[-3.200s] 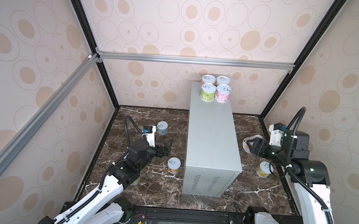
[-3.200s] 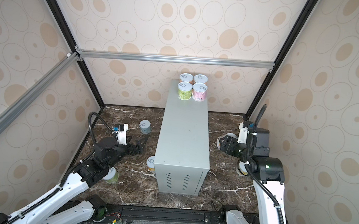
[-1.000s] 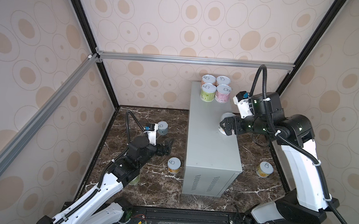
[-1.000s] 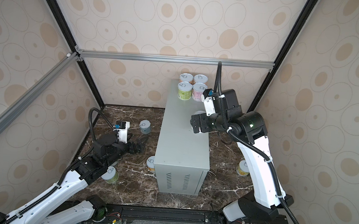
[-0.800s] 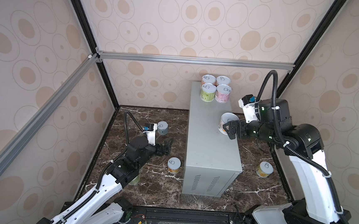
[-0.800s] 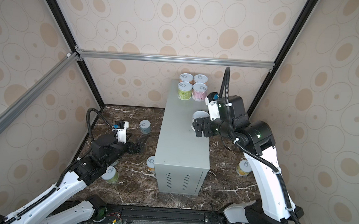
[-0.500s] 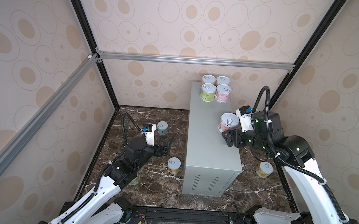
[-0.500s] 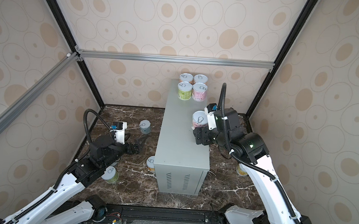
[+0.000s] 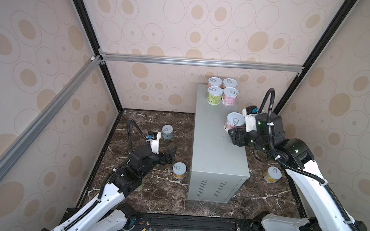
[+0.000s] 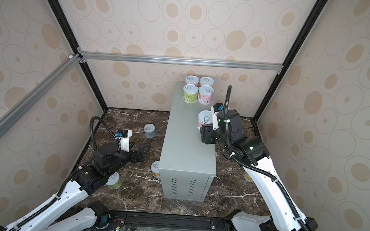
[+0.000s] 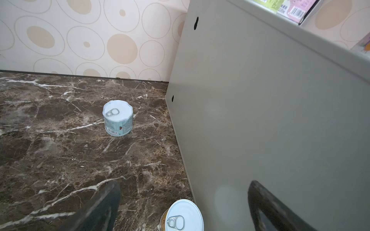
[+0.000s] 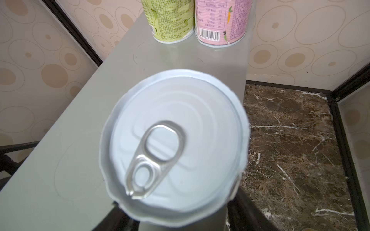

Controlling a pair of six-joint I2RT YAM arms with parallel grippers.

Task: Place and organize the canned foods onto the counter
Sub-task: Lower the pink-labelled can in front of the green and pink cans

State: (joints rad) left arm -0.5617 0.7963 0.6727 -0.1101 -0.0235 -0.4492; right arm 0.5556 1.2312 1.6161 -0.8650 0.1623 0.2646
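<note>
Can with pinkish label (image 9: 235,121) stands on counter (image 9: 213,149), at the edge nearest right pincer (image 9: 233,133), at its tips; can't tell if jaws clasp it. Four-can block (image 9: 222,93) farther ahead. Shift it inboard, square with block, retreat straight

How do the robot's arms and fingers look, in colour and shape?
Both the left arm and the right arm have white shells, black joints and a black ribbed cable. A white camera mount sits at each wrist. The fingers are dark and tapered.
</note>
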